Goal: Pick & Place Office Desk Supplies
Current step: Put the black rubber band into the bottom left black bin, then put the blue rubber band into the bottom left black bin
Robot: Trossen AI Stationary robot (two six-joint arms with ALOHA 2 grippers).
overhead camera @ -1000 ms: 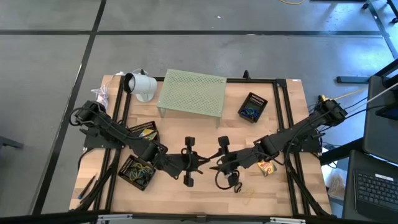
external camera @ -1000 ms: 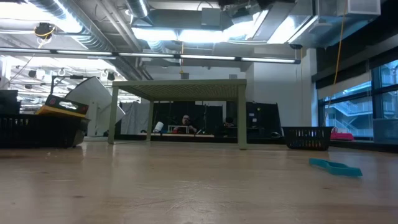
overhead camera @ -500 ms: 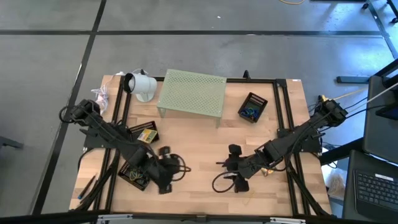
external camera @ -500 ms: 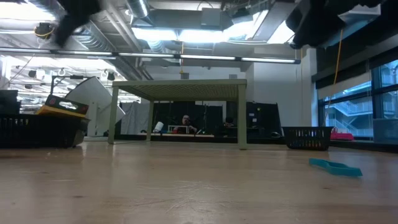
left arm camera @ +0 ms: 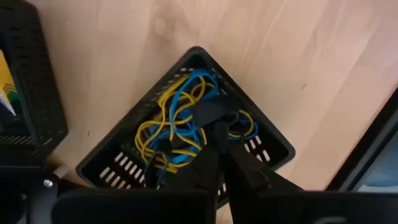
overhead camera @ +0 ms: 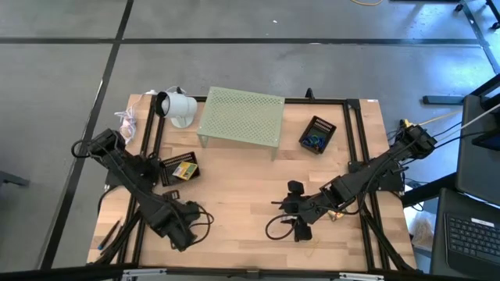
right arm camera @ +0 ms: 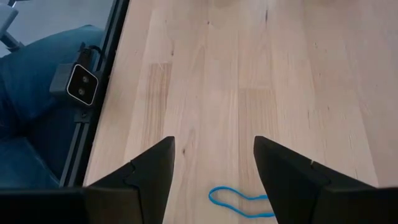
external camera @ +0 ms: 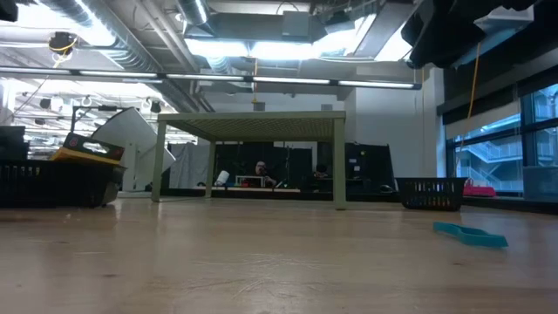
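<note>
- Left gripper [left arm camera: 219, 134] hangs right over the black mesh basket [left arm camera: 186, 124] at the near left of the table, fingers pinched together, a small black clip-like object held between them.
- That basket already holds a tangle of blue and yellow rubber bands [left arm camera: 180, 118], so part of the sorting looks done.
- Right gripper [right arm camera: 211, 163] is well above the near middle of the table, fingers spread wide and empty.
- A loose blue rubber band [right arm camera: 239, 200] lies on the wood below the right gripper's fingertips; that looks like the next pick.
- In the high view a thin yellowish loop [overhead camera: 312, 247] also lies near the front edge, unsorted.
- A second black basket [overhead camera: 317, 133] at far right shows some contents; what exactly I cannot tell.
- A black tray [overhead camera: 180, 168] with a yellow-green card box [overhead camera: 183, 169] sits to the left.
- Around: the pale green perforated riser [overhead camera: 241, 115] and white cup-shaped object [overhead camera: 176, 107] stand far back, well apart from both arms; nothing blocks the blue band.
</note>
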